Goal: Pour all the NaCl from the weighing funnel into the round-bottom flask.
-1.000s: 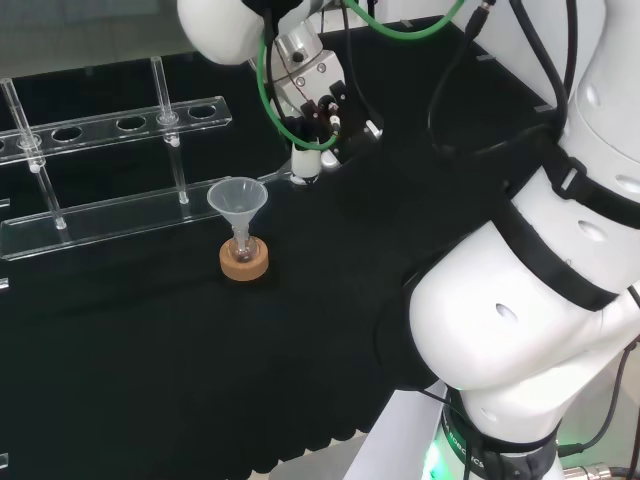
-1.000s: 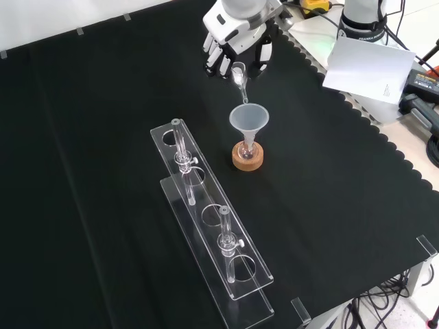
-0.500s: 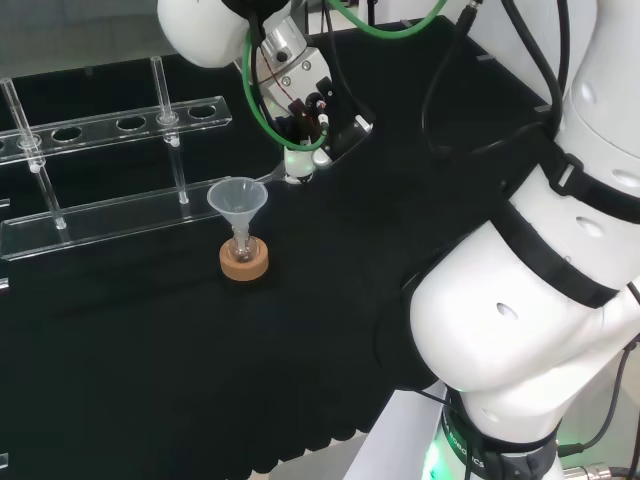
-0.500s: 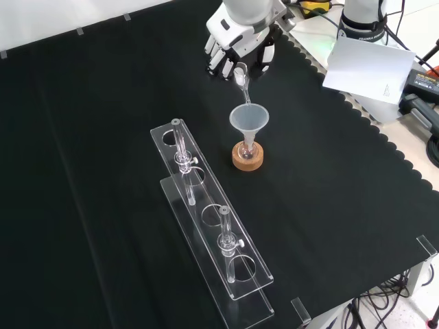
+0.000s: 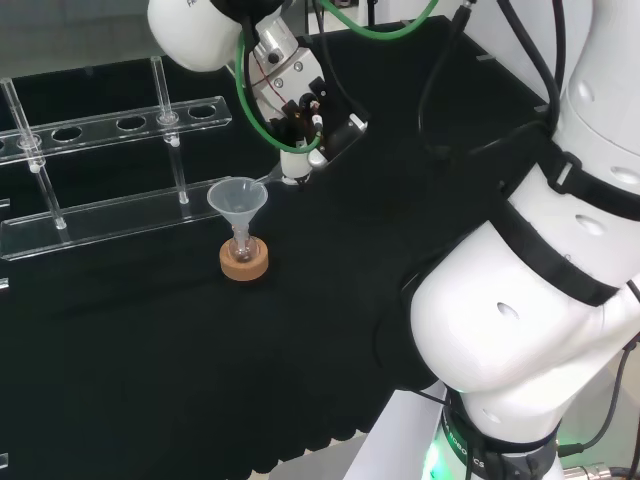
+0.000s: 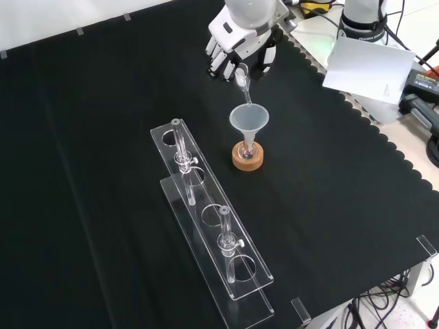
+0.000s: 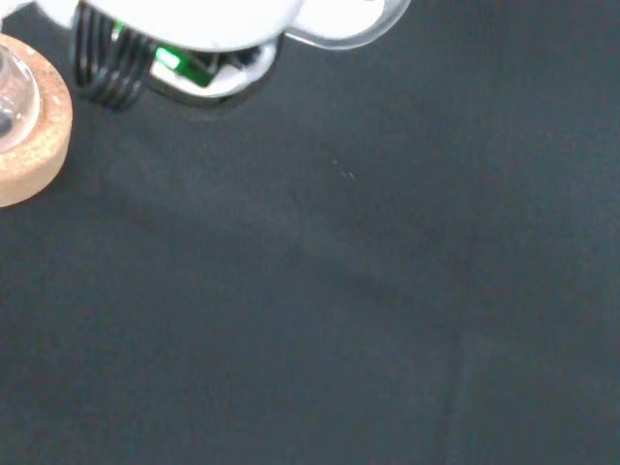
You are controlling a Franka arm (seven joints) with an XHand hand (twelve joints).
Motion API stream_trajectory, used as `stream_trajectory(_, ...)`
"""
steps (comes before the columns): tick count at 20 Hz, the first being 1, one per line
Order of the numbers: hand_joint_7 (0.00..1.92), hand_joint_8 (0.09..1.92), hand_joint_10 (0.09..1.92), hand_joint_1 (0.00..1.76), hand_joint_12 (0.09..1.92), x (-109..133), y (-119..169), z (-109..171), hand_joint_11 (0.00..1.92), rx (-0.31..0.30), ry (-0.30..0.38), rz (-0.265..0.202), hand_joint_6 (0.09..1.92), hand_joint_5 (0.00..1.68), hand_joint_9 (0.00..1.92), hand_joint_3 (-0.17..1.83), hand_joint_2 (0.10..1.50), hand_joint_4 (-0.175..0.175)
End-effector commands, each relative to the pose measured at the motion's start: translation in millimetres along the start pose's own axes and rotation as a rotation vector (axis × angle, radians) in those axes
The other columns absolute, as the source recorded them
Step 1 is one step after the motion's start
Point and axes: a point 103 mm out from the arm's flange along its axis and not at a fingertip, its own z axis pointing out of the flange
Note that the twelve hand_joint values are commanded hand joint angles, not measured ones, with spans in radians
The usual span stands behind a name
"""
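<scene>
Above the funnel, the hand tilts the weighing funnel.

A: What covers the table?
B: Matt black cloth, finely woven.

A: And the rack?
B: Clear, glossy plastic, smooth.

A: The flask's stand?
B: Cork, rough and grainy, pale brown.

A: The funnel above it?
B: Translucent, frosted-looking plastic.

A: The hand?
B: Smooth white shell, glossy, with black parts.

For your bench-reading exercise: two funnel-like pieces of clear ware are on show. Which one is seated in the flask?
The wide cone funnel, upright in the flask on the cork ring. The slim weighing funnel is tilted in the hand above it.
</scene>
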Motion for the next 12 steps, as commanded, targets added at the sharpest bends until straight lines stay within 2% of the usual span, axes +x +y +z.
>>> stream_trajectory(1, 0.55, 0.68, 0.36, 1.13, 1.04, 3.7, 0.3, -3.1, 0.8, 0.006, -0.034, 0.004, 0.64, 1.29, 0.91, 0.67, 0.64, 0.175)
stream_trajectory(5, 0.55, 0.68, 0.36, 1.13, 1.04, 8.4, 0.6, -7.3, 0.8, 0.009, -0.051, 0.007, 0.64, 1.29, 0.91, 0.67, 0.64, 0.175)
stream_trajectory(7, 0.55, 0.68, 0.36, 1.13, 1.04, 9.4, 0.8, -7.8, 0.8, 0.021, -0.056, 0.028, 0.64, 1.29, 0.91, 0.67, 0.64, 0.175)
stream_trajectory(12, 0.55, 0.68, 0.36, 1.13, 1.04, 11.1, 0.5, -11.2, 0.8, 0.013, -0.069, 0.011, 0.64, 1.29, 0.91, 0.67, 0.64, 0.175)
